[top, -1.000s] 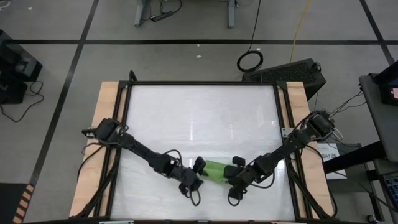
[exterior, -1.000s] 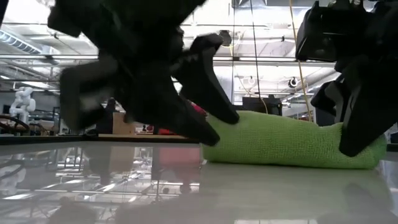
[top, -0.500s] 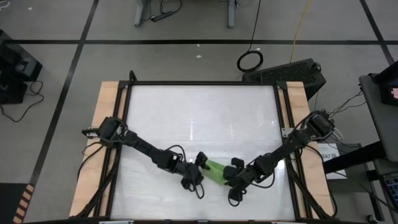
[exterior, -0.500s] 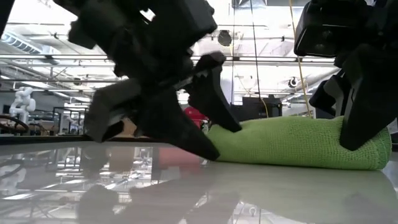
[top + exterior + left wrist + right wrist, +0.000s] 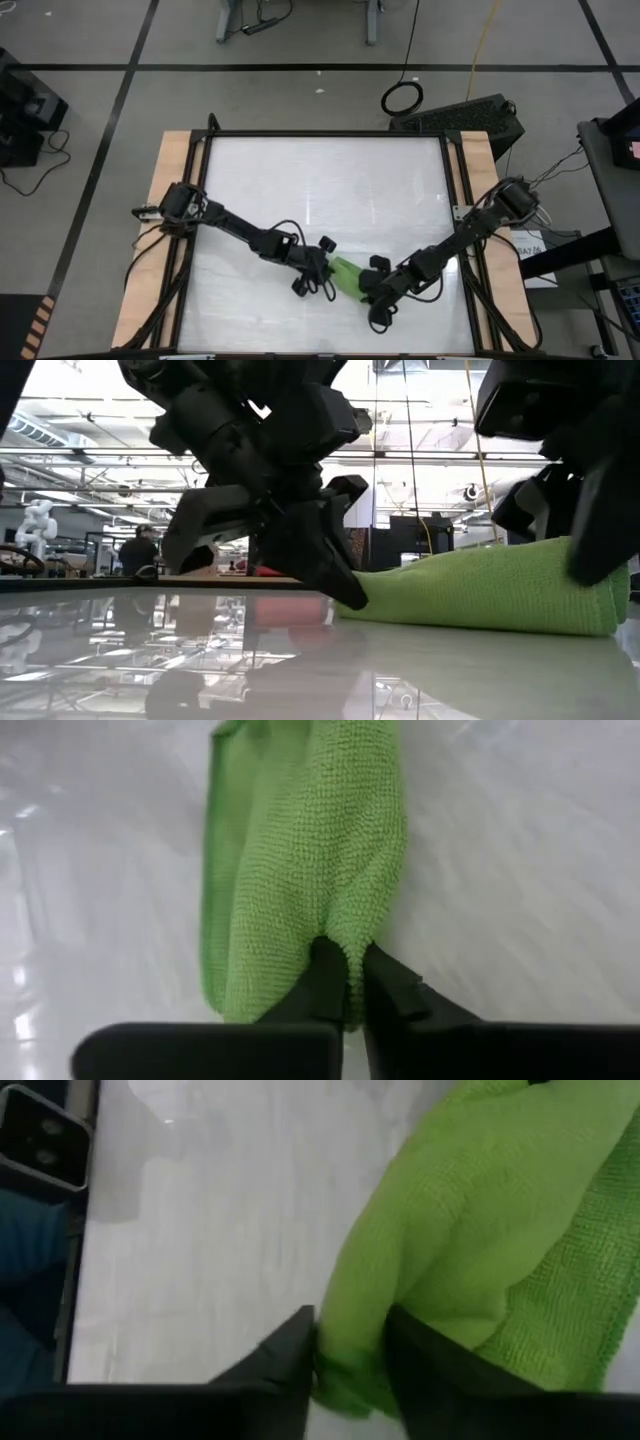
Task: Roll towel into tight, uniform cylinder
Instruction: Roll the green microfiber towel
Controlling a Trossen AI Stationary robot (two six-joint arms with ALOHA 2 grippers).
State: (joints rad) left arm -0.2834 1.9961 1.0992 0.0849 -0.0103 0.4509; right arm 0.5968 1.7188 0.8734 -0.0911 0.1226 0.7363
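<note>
Rolled green towel (image 5: pixel 346 274) lying near the front edge of the white table (image 5: pixel 320 180), left gripper (image 5: pixel 318 272) pinching one end, right gripper (image 5: pixel 375 285) opening around the other, no readable writing

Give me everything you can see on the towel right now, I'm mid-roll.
The towel is bright lime-green, plain knitted-looking cloth, rolled into a loose log lying on the white table near its front edge. The log looks uneven, thicker toward one end, with layered folds showing. The left gripper pinches one end with jaws closed on a fold; the right gripper is opening around the other end.
</note>
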